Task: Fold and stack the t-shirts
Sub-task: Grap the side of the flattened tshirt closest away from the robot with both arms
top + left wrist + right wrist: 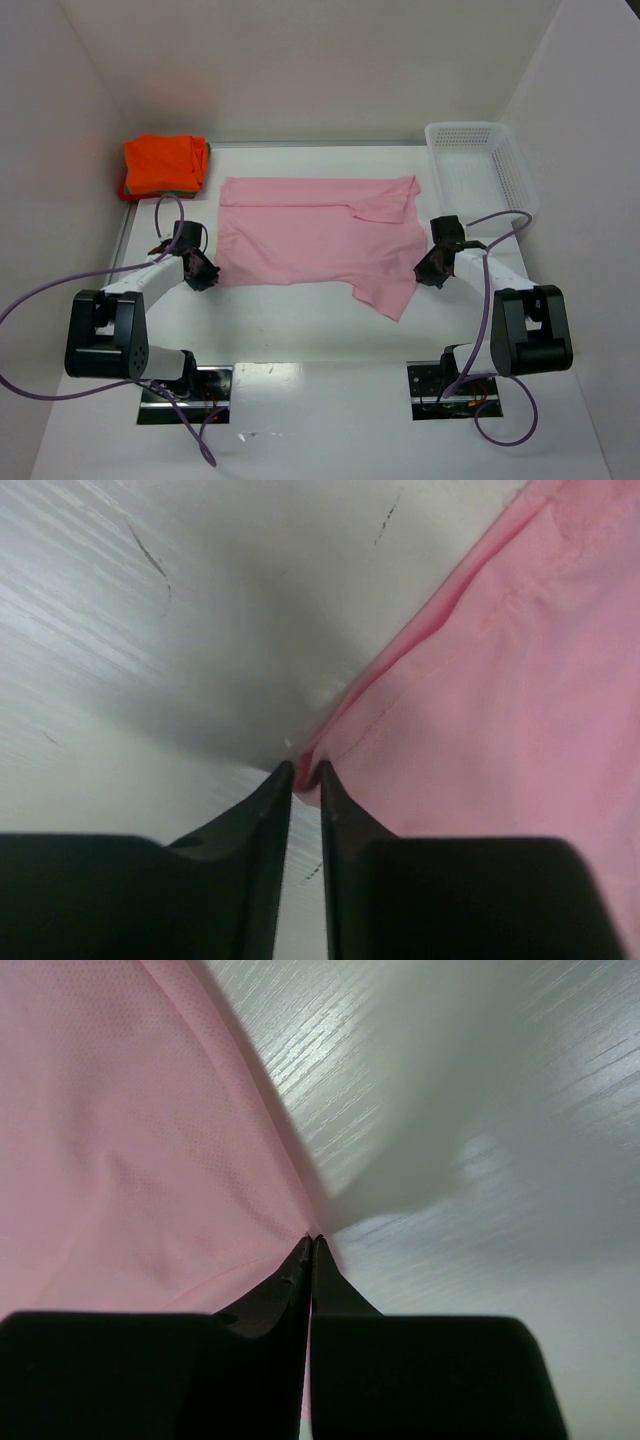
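Top external: left pincer [205,272] and right pincer [428,268] clamp the pale pink cloth t-shirt [310,240] at opposite edges — presumably for folding.

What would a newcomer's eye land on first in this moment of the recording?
The pale pink t-shirt lies spread across the middle of the table, a corner trailing toward the near right. The left gripper and the right gripper each pinch its edge, one on either side. Next comes the folded bright orange t-shirt in the far left corner, opposite the white mesh basket at far right.
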You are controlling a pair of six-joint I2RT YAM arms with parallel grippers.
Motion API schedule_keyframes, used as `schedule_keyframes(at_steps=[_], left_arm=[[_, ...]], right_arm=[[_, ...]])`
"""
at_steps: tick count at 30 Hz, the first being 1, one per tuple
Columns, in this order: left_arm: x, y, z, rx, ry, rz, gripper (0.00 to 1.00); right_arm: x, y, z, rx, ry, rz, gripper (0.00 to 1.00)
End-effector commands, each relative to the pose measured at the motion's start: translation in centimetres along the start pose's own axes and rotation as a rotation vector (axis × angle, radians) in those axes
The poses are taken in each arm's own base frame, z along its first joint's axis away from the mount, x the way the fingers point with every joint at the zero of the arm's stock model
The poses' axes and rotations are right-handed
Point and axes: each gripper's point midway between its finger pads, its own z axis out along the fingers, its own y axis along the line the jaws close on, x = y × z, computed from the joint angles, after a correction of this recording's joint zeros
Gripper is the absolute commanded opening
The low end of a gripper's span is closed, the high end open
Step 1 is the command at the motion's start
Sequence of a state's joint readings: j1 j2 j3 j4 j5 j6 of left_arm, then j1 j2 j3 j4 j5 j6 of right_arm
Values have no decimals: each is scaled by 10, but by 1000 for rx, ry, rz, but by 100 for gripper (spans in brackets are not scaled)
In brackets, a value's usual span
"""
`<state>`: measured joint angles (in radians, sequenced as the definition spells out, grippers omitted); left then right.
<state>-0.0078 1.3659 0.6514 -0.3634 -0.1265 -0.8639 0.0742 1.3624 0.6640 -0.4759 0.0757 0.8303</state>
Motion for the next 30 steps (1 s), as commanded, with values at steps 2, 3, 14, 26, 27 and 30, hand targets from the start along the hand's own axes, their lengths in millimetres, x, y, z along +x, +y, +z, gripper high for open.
schedule_keyframes(at_steps=[2,3,14,26,27,30], left_arm=[[-4,3,4,-11,-18,3,15],[-4,3,4,-11,-18,3,8],[-45,4,-41,-27,-202,-84,0],[-53,-1,-53,33,-228,-94,0],[-53,-3,-52,41,-220,-93,0],[-58,-7,-54,54,-235,-78,0]], right_arm=[[-2,-3,-4,8,-30,9,0],[-2,-3,-4,8,-30,9,0],[-11,-2,-11,0,-65,30,0],[-23,5,-20,-40,-87,24,0],[-24,6,-22,-49,-95,25,0],[-43,28,-38,-112,-139,20,0]])
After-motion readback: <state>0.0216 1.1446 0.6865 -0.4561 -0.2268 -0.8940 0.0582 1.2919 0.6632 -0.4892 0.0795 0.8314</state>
